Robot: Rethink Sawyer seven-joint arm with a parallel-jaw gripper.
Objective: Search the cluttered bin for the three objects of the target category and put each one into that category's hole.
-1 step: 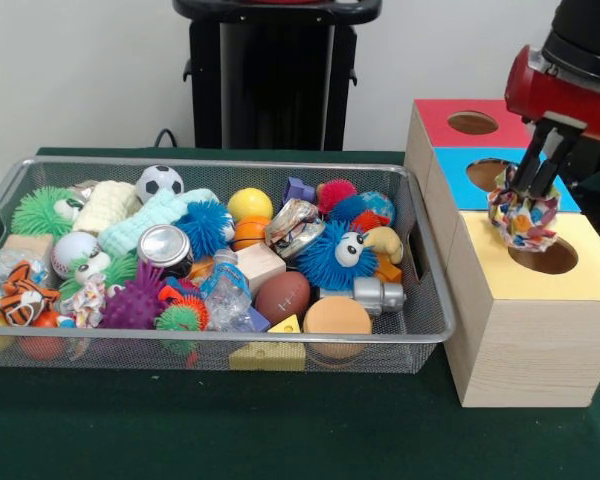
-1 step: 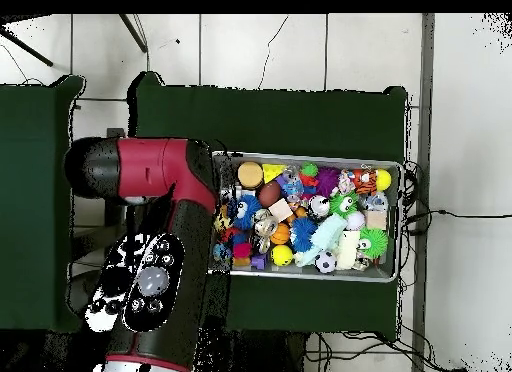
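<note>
One black two-fingered gripper [image 1: 536,185] is seen clamped on one crumpled multicoloured patterned ball [image 1: 523,220], held just above the round hole in the yellow top of the wooden sorting box [image 1: 520,330]. Three holes are counted: red [image 1: 472,123], blue [image 1: 488,172], yellow [image 1: 545,256]. One silver wire-mesh bin [image 1: 432,330] stands just beside the box, packed full to its rim; within it one soccer ball [image 1: 160,182], one baseball [image 1: 72,248] and one small brown football [image 1: 282,295] are noted. Bare green table [image 1: 230,430] lies in front.
</note>
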